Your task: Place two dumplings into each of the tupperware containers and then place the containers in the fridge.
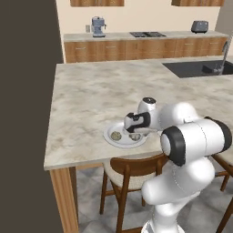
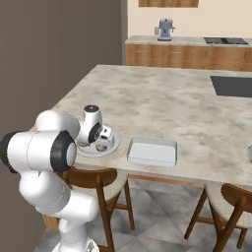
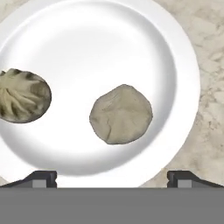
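A round white plate (image 1: pixel 109 139) (image 2: pixel 112 146) (image 3: pixel 109 39) sits near the front edge of the island counter and carries two tan dumplings. In the hand view one dumpling (image 3: pixel 121 113) lies at the centre and the other dumpling (image 3: pixel 22 95) at the left edge. My gripper (image 1: pixel 133 132) (image 2: pixel 100 141) (image 3: pixel 113 178) hangs open just above the plate, its fingertips (image 3: pixel 41 178) set wide apart on either side of the central dumpling (image 1: pixel 135 136) and holding nothing. One pale blue tupperware container (image 2: pixel 151 151) lies empty on the counter to the right of the plate. The fridge is out of view.
Wooden chairs (image 1: pixel 132 175) (image 2: pixel 96 184) stand tucked under the counter's front edge. A dark sink with a faucet (image 1: pixel 200 68) is set in the far right. A dark wall (image 2: pixel 49 59) rises to the left. On the back counter are a coffee machine (image 1: pixel 98 26) and a toaster (image 1: pixel 199 26).
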Tool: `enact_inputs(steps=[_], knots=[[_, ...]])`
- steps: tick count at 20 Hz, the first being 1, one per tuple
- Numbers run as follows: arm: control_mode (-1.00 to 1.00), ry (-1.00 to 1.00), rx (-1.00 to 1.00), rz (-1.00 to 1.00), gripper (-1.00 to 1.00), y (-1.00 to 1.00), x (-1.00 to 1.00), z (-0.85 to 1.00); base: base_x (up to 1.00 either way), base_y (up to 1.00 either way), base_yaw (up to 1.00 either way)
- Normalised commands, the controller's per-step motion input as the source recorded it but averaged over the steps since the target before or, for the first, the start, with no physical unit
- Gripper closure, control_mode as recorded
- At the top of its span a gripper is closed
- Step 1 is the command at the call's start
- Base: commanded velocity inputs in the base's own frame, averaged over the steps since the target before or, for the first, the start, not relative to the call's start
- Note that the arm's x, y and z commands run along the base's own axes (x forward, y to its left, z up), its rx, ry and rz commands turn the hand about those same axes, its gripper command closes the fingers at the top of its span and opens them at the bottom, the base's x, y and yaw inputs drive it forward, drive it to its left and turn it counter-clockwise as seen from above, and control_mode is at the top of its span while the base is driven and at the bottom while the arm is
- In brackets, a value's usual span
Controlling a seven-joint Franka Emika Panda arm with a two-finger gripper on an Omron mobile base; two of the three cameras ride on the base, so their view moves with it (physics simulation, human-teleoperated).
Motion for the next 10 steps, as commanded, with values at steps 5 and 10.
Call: enact_inputs(steps=[5,10], knots=[[-1.0,0.04,0.0,0.0,-1.0,-0.08,0.58,-0.45,0.0,0.0,0.0],[-1.0,0.04,0.0,0.0,-1.0,-0.08,0.39,-0.37,0.0,0.0,0.0]])
